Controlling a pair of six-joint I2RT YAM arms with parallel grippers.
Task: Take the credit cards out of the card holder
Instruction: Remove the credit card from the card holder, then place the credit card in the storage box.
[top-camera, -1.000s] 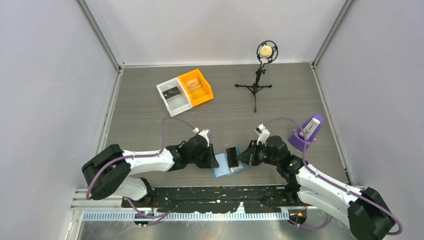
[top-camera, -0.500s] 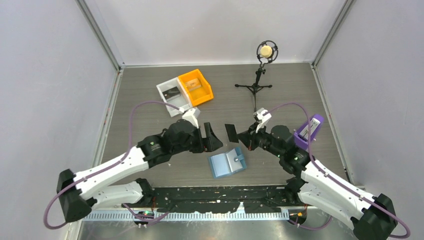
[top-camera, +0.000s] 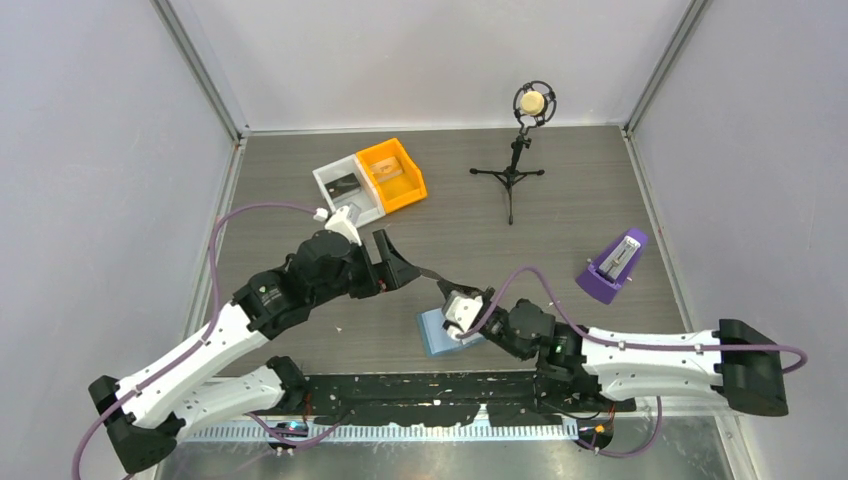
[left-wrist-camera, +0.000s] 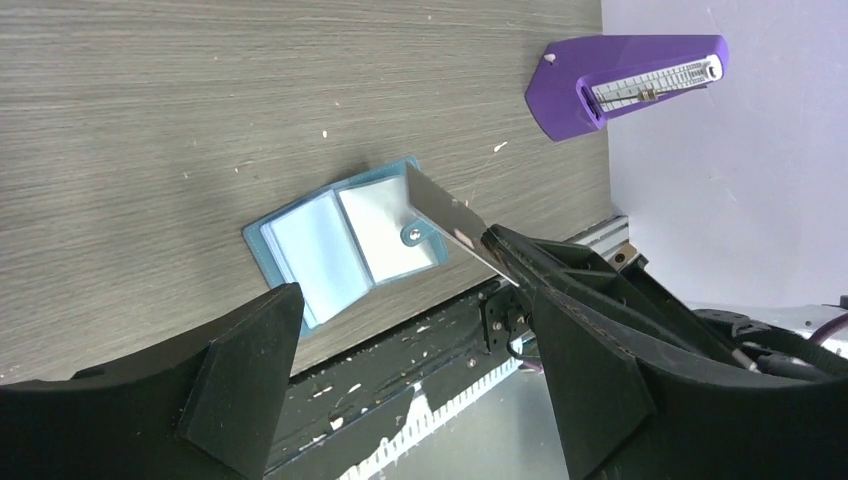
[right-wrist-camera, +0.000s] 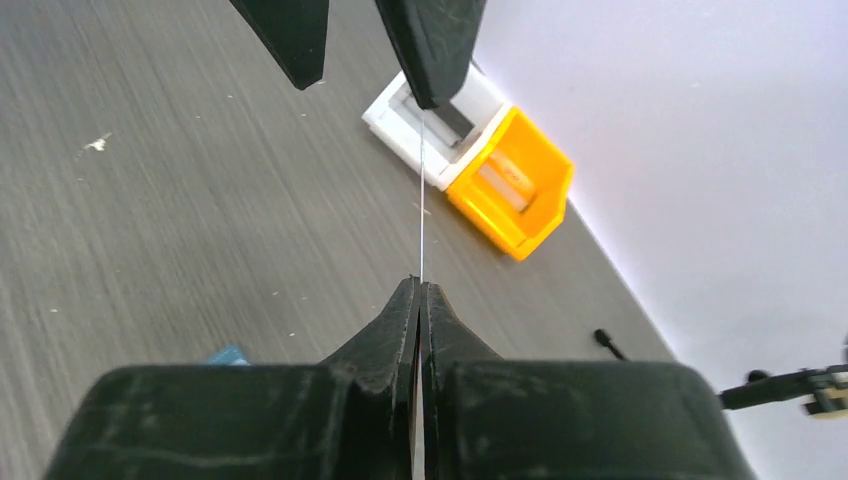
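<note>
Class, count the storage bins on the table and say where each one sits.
2. The white bin sits towards the far left of the table. The orange bin stands right beside it, on its right and a little farther back. None appears hidden.

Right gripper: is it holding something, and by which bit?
Yes. The right gripper pinches a thin credit card by one end, its jaws shut on it. The left gripper is open, holding nothing.

bare tabletop (top-camera: 560, 235) centre-right, bins (top-camera: 400, 193) far left, microphone stand (top-camera: 516, 155) behind, card (top-camera: 430, 279) mid-air by card holder (top-camera: 432, 337)
</note>
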